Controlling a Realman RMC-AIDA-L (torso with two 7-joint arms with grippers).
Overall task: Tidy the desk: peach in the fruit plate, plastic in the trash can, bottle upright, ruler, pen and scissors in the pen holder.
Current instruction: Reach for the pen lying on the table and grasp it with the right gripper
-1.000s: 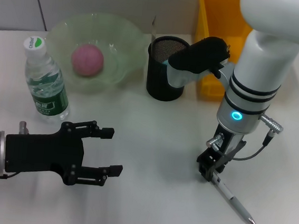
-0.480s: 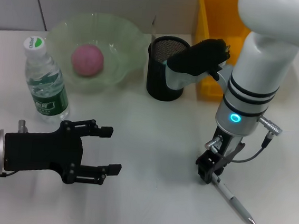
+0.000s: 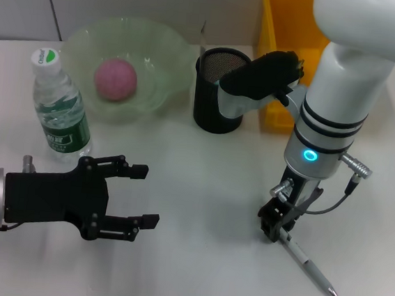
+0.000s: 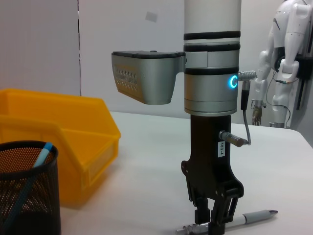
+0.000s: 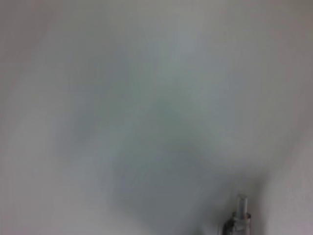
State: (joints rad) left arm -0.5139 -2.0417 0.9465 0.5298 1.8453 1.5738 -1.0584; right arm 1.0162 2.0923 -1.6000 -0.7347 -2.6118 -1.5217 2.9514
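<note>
A white pen [image 3: 306, 265] lies on the table at the front right; in the left wrist view the pen [image 4: 253, 217] lies flat. My right gripper [image 3: 274, 229] points straight down and is shut on the pen's far end, also seen as right gripper [image 4: 214, 224]. The right wrist view shows only the pen's end [image 5: 239, 215] over blurred table. My left gripper [image 3: 146, 197] hovers open at the front left, holding nothing. The pink peach [image 3: 115, 78] sits in the green fruit plate [image 3: 166, 54]. The bottle [image 3: 60, 107] stands upright. The black mesh pen holder [image 3: 218, 97] holds a ruler [image 3: 202, 38].
A yellow bin [image 3: 286, 38] stands behind the pen holder at the back right, also seen as yellow bin [image 4: 58, 132] beside the pen holder [image 4: 27, 196]. Bare table lies between the two grippers.
My left gripper has drifted slightly to the left. The right gripper has stayed on the pen with almost no movement.
</note>
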